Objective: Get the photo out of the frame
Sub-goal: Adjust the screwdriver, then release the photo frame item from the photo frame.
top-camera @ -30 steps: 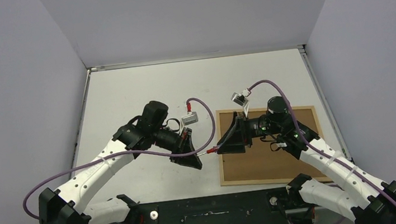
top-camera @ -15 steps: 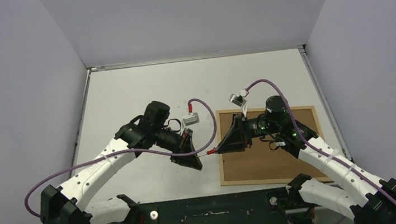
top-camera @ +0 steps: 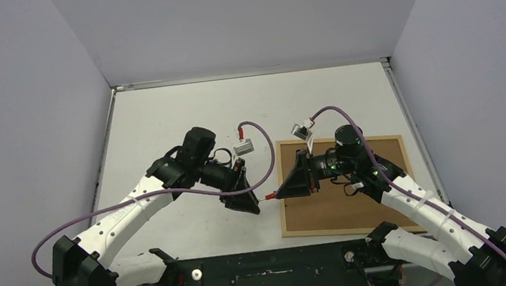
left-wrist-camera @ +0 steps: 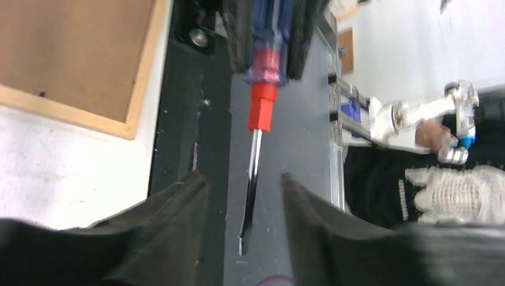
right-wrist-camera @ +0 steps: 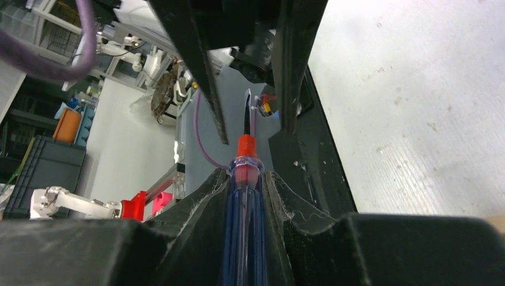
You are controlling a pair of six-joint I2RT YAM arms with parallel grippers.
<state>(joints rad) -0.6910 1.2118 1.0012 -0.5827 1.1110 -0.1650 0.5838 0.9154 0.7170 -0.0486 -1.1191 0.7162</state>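
Observation:
The frame (top-camera: pixel 332 232), thin light wood around a brown backing panel (top-camera: pixel 337 209), lies flat at the right; the left wrist view catches its corner (left-wrist-camera: pixel 140 89). The photo is hidden. A screwdriver (top-camera: pixel 269 196) with a blue handle and red collar hangs between the arms, left of the frame. My right gripper (top-camera: pixel 291 185) is shut on the handle (right-wrist-camera: pixel 245 220). My left gripper (left-wrist-camera: pixel 243 177) stands open around the metal shaft (left-wrist-camera: pixel 255 161), with a gap on each side.
A black base plate (top-camera: pixel 272 274) runs along the near table edge below both grippers. Purple cables (top-camera: pixel 258 149) loop over the wrists. Grey walls close in the white table (top-camera: pixel 162 124) on three sides.
My left gripper has let go of the screwdriver shaft and opened. My right gripper has closed on the handle and stayed nearly in place.

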